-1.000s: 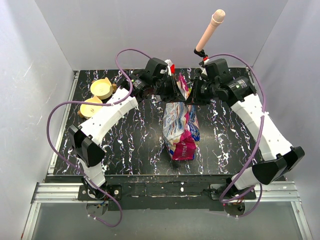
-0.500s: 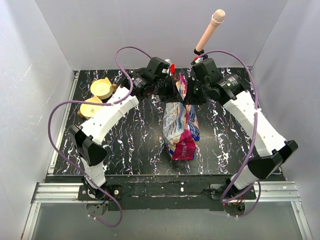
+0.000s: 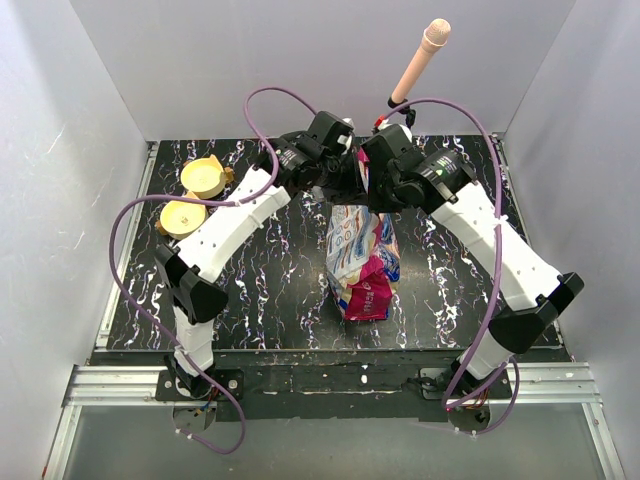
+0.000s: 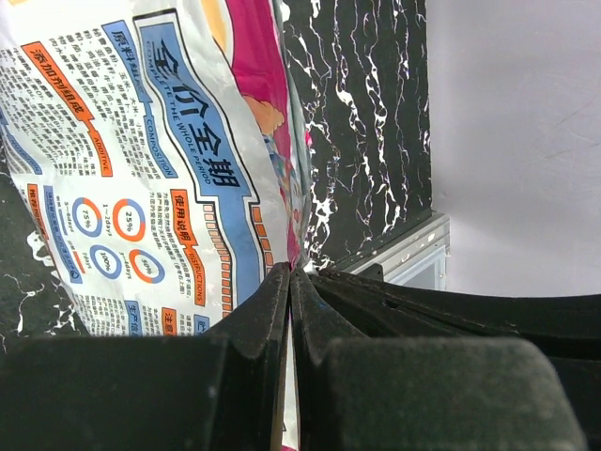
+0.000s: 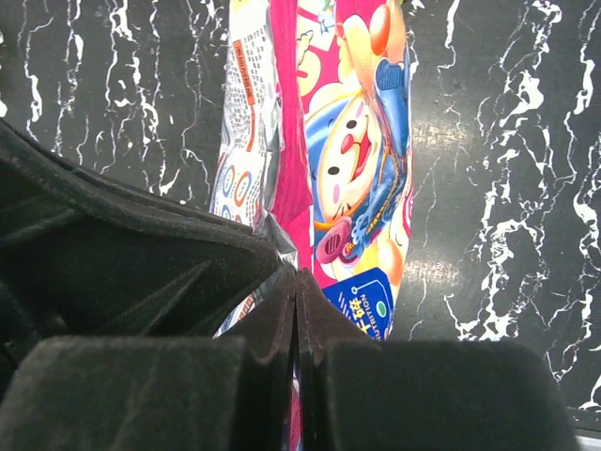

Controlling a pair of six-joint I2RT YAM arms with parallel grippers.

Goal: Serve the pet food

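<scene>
Pet food bag [image 3: 362, 262] is at table centre, between the two arms. Its magenta bottom end points toward the arm bases and its top edge is raised at the far end. No kibble is visible, only the foil outside.

Left gripper [image 4: 291, 277] has its jaws pressed together on the bag's top edge, with a thin strip of foil pinched between the pads. Right gripper [image 5: 297, 277] is the same, jaws closed tight on the bag's rim right beside the left one. From above, the two heads meet over the bag top and cover it.

Writing in the left wrist view:
- Blue banner with 全价全期.
- "THE WHOLE PERIOD" and "COMPOSITION" in blue strips.
- An orange tag with Chinese characters.
- Ring charts reading 25% and 75%; the others are too small to read.
- Small Chinese body text, too fine to read.

The right wrist view shows the front of the bag: a cartoon animal face on a magenta side. There is also a blue oval badge whose lettering is too small to make out.

Table [image 3: 270, 280] is black with white marbling. Two tan bowls [image 3: 205, 177] sit at far left, touching each other and well apart from the bag. A pink rounded stick [image 3: 418, 62] stands tilted at the far edge behind the right arm. Purple cables [image 3: 120, 230] loop off both arms. White walls [image 3: 60, 150] surround the table.
</scene>
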